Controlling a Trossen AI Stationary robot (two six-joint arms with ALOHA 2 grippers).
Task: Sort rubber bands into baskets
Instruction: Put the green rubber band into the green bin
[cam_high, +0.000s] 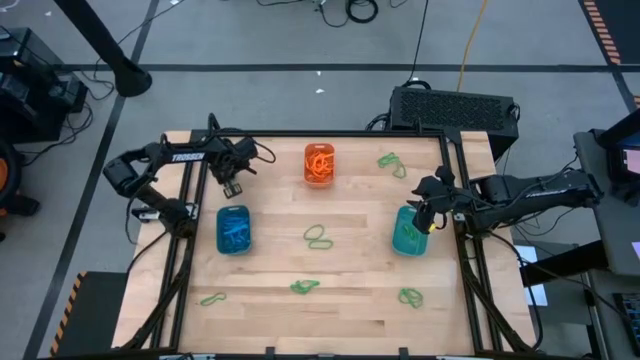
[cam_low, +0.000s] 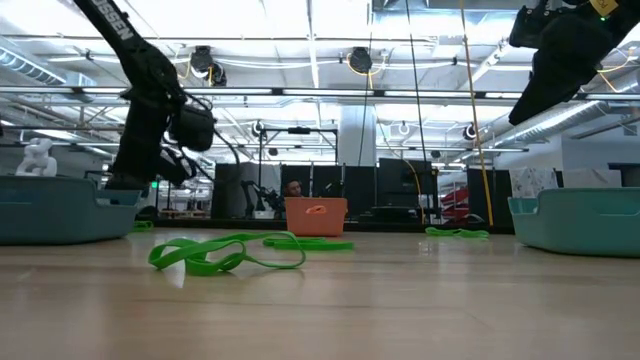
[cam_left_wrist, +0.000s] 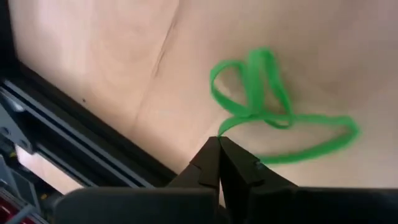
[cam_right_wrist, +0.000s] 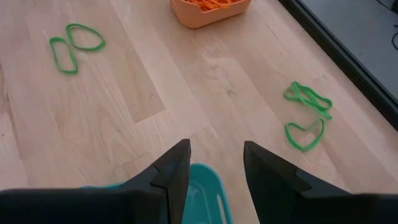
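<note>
High view: left hand (cam_high: 232, 187), clenched empty, hangs near the wooden desk's (cam_high: 350, 300) far-left black rim; right hand (cam_high: 424, 215), released, hovers over the teal plastic basket (cam_high: 408, 238); thin green rubber bands (cam_high: 318, 237) lie well apart from it.

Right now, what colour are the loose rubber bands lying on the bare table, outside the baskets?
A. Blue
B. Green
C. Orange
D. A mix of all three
B. Every loose rubber band on the table is green; the orange ones lie in the orange basket and the blue ones in the blue basket.
</note>
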